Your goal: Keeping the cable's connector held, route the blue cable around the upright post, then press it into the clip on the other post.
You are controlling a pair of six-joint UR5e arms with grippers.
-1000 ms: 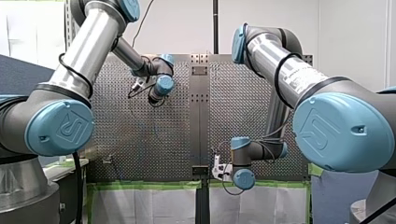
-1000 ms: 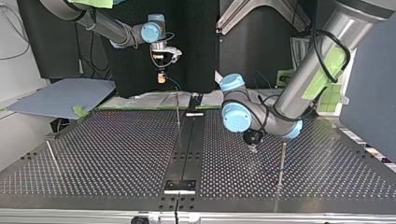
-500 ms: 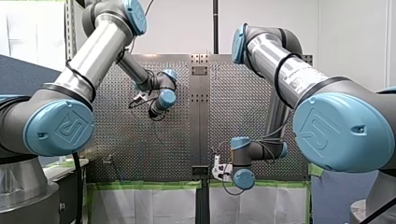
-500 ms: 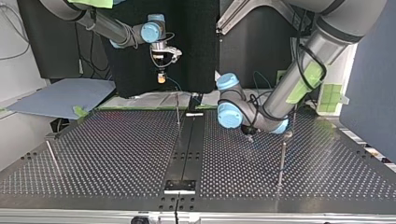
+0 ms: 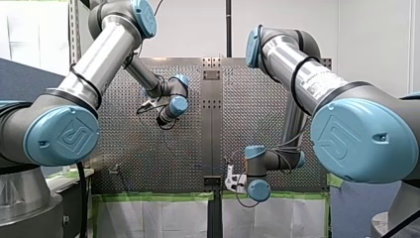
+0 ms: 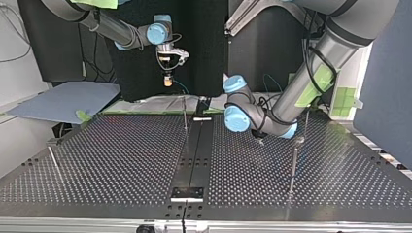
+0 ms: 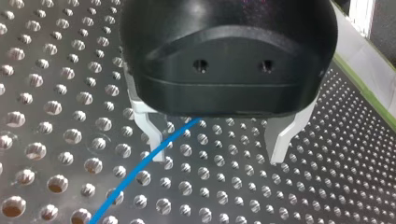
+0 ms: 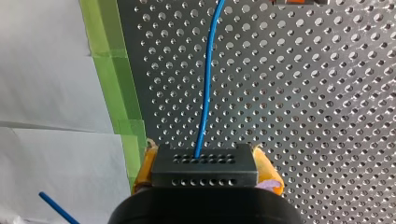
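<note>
Connector [image 8: 204,173] pinched in right gripper [image 8: 206,163], left gripper [image 7: 217,156] spread wide over cable [image 7: 140,169]

My left arm: swung inward over the past second, toward the middle of the perforated table [image 6: 121,160] in the top view.
My left gripper [image 6: 260,141]: pulled back from near the upright post [image 6: 293,165] toward the table's far edge, slightly to that view's left.
Left wrist joint [image 5: 178,105]: dropped lower and rightward in the front view.
</note>
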